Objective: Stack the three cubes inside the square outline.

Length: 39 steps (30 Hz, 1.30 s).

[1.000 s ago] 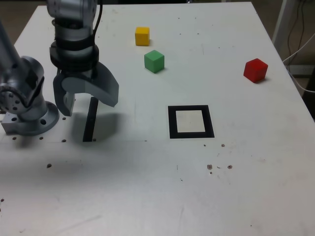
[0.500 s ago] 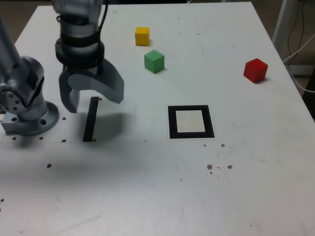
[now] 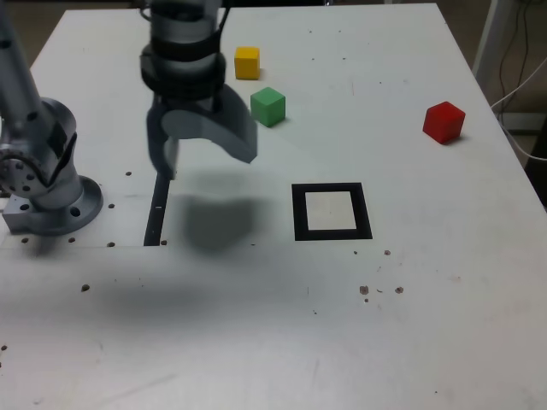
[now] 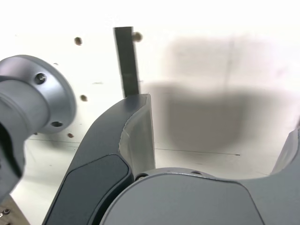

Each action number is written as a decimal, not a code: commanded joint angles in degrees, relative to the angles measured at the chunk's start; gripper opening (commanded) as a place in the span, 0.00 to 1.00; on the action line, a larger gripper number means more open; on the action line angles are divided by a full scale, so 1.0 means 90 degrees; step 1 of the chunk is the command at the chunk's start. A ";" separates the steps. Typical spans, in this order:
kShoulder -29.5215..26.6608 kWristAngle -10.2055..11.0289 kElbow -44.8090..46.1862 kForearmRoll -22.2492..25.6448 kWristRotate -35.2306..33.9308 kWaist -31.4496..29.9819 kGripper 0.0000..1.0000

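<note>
The tool [image 3: 205, 152] hangs above the white bench [image 3: 342, 325] with its two dark jaws spread wide and nothing between them, its shadow falling on the bare surface just below it. In the exterior view it sits at about 10 o'clock from the square outline [image 3: 332, 212], which lies flat near the middle of the bench with its white centre bare. The three cubes all rest apart on the bench, none inside the outline: the green cube [image 3: 267, 107] at 11 o'clock from the outline and just beside the tool's upper body, the yellow cube [image 3: 247, 62] just beyond it at 11 o'clock from the green one, and the red cube [image 3: 444, 121] well apart at 2 o'clock from the outline. A black strip [image 3: 156, 213] lies at 9 o'clock from the outline, beside the arm's base [image 3: 51, 205]; the wrist view shows this strip [image 4: 126, 61] past one jaw's tip.
</note>
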 commanded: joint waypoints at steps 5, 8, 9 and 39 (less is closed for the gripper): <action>0.0396 0.0050 -0.0611 0.0207 0.0203 0.0199 0.99; 0.0614 0.0081 -0.0933 0.0267 0.0316 0.0309 0.99; 0.0697 0.0097 -0.1052 0.0291 0.0358 0.0349 0.99; 0.3451 0.0313 -0.5470 0.1441 0.1333 0.1341 0.99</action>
